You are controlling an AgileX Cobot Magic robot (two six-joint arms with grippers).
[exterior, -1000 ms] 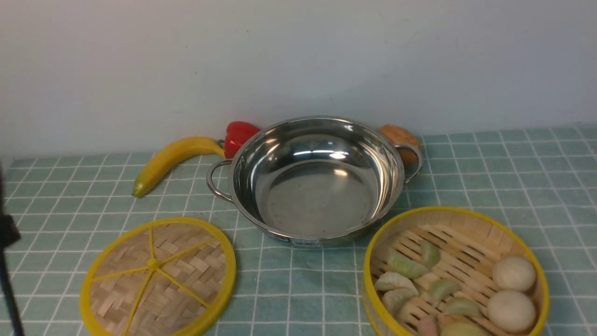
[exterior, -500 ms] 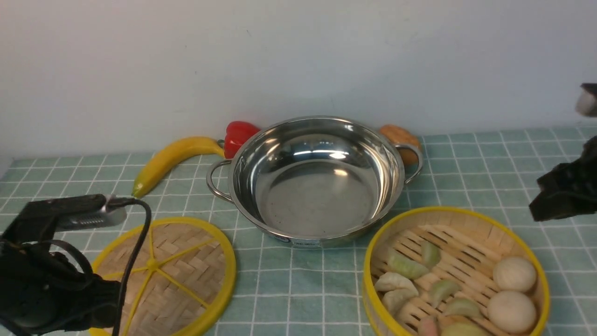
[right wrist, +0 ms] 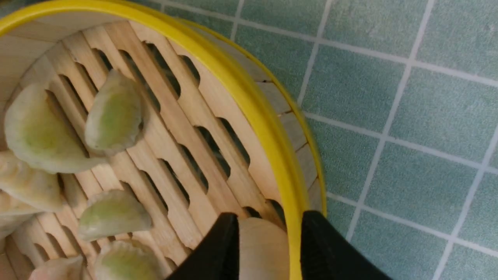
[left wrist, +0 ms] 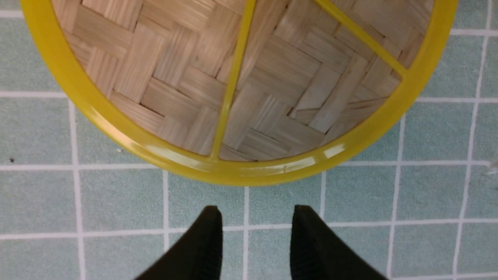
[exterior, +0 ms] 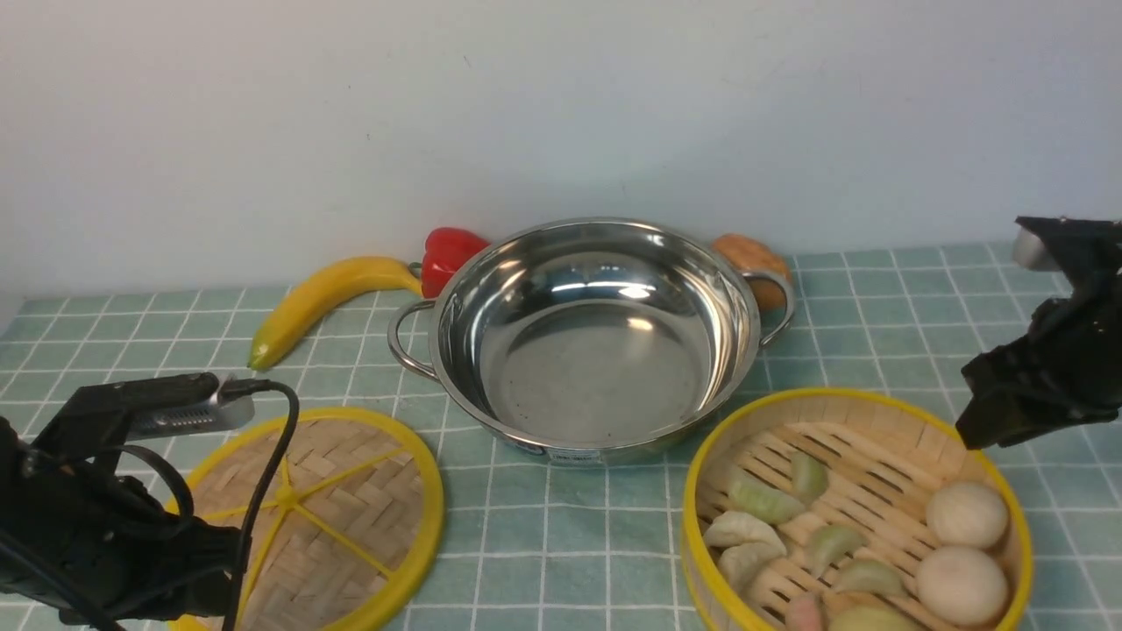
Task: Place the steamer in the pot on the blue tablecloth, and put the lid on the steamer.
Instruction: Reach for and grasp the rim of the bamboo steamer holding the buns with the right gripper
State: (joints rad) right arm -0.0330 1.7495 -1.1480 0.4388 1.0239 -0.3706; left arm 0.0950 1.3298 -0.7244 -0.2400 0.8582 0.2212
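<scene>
The shiny steel pot [exterior: 491, 368] stands empty at the middle of the blue tablecloth [exterior: 543, 543]. The steamer [exterior: 841, 419], with dumplings and two buns in it, sits at the front right. The woven lid [exterior: 351, 491] lies flat at the front left. My left gripper [left wrist: 255, 212] hovers open over bare cloth just short of the lid's yellow rim [left wrist: 233, 175]. My right gripper [right wrist: 268, 218] is open and straddles the steamer's rim [right wrist: 249, 101]. One of its fingers is inside above a bun and the other outside.
A banana [exterior: 324, 294], a red pepper [exterior: 447, 250] and a brown bun-like thing [exterior: 745, 256] lie behind the pot, against the white wall. My left arm [exterior: 88, 526] covers the lid's near-left part. My right arm [exterior: 1043, 368] reaches in from the right edge.
Both arms have come into the front view. The left one went down at the lower left beside the lid, and the right one came down toward the steamer's right rim.
</scene>
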